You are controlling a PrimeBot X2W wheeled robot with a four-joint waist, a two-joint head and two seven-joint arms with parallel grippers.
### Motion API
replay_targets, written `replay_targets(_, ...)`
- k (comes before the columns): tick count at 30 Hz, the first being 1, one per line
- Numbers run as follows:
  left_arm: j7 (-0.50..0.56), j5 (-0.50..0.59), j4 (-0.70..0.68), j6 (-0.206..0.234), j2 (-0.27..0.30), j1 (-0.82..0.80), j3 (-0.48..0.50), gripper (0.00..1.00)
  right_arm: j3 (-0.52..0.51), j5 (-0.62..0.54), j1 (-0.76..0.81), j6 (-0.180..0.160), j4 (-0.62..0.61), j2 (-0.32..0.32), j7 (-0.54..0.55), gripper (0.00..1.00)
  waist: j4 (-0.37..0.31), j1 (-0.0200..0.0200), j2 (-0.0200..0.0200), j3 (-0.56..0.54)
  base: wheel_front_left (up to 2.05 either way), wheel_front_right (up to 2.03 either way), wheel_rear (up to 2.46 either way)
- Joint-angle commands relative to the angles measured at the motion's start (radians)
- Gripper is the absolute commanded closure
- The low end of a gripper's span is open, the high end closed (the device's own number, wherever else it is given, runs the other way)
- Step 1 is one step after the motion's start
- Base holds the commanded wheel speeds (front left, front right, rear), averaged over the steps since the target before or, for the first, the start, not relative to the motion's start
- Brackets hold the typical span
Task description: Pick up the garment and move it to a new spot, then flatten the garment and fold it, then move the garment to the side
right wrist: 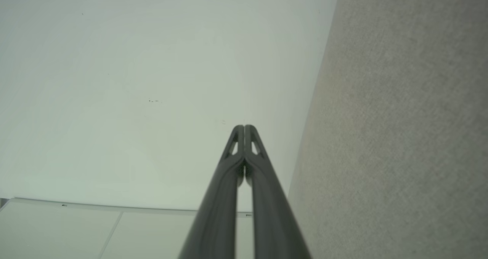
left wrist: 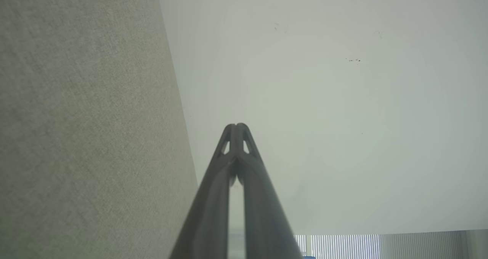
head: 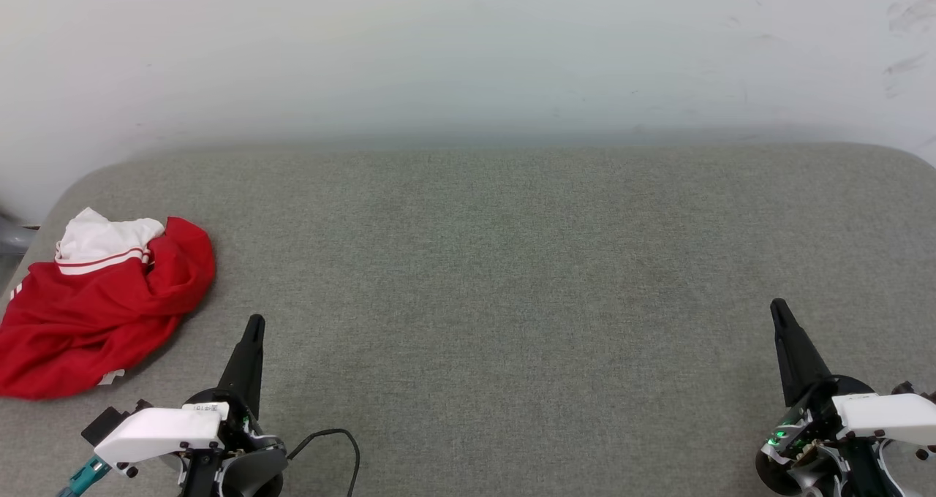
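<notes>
Left gripper (head: pixel 254 321) and right gripper (head: pixel 777 305) both clenched empty, fingers pointing toward the wall (head: pixel 468 51), low over the grey cushion (head: pixel 482 278). Red-and-white shirt (head: pixel 102 303) lies crumpled, far left.

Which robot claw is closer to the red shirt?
The left claw. It sits just right of the crumpled red shirt, not touching it. The right claw is far across the grey surface.

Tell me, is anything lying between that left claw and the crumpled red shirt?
No. In the head view the stretch of grey surface between the left gripper and the garment is bare.
</notes>
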Motion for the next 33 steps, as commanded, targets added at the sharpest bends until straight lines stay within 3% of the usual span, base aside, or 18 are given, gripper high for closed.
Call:
replay_targets(1,0.002,0.0,-0.001,-0.004,-0.001,-0.007,0.001,1.0,0.001,-0.004,-0.012,0.0,0.001,0.003,0.001,1.0,0.0,0.0,0.0,0.0,0.0,0.0,0.0)
replay_targets(33,0.002,0.0,-0.001,-0.004,-0.001,-0.007,0.002,1.0,0.001,-0.004,-0.013,0.0,0.001,0.003,0.001,1.0,0.0,0.0,0.0,0.0,0.0,0.0,0.0)
